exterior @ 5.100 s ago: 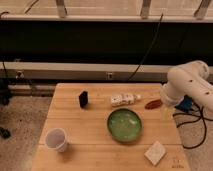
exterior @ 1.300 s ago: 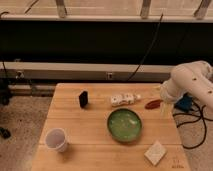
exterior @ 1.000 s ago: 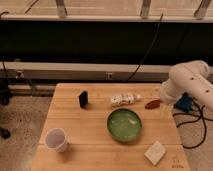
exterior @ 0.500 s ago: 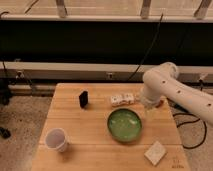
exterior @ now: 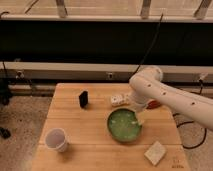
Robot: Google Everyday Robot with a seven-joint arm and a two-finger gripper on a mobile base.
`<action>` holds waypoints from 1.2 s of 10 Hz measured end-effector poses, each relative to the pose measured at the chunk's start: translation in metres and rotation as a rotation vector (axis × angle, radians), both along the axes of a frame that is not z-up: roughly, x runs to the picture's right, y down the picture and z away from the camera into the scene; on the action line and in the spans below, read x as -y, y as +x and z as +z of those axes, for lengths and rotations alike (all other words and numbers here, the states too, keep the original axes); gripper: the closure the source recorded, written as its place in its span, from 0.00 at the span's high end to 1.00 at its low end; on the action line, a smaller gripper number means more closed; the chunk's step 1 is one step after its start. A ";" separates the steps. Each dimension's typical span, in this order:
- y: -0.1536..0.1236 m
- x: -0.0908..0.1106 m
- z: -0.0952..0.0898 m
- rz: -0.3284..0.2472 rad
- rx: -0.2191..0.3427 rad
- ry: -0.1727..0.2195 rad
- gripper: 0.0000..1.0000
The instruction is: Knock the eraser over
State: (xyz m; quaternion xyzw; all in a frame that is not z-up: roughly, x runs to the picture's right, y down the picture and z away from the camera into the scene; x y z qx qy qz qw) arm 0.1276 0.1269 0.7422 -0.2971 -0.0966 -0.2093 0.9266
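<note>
The eraser (exterior: 83, 99) is a small black block standing upright at the back left of the wooden table (exterior: 80, 125). My white arm reaches in from the right, with its elbow above the table's back right. My gripper (exterior: 140, 118) hangs at the arm's lower end, over the right rim of the green plate (exterior: 123, 125). It is well to the right of the eraser and does not touch it.
A white cup (exterior: 56, 139) stands at the front left. A pale square sponge block (exterior: 155, 152) lies at the front right. A small white object (exterior: 118, 100) lies behind the plate. A reddish-brown object (exterior: 154, 105) shows partly behind the arm.
The arm has swung left from the table's right edge to over the plate, closer to the eraser. The eraser and the other objects have not moved.
</note>
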 end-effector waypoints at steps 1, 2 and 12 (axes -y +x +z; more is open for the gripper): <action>-0.009 0.000 0.001 -0.007 0.011 -0.001 0.80; -0.031 -0.001 0.005 -0.023 0.038 -0.005 0.77; -0.123 -0.001 0.046 -0.057 0.161 -0.047 0.00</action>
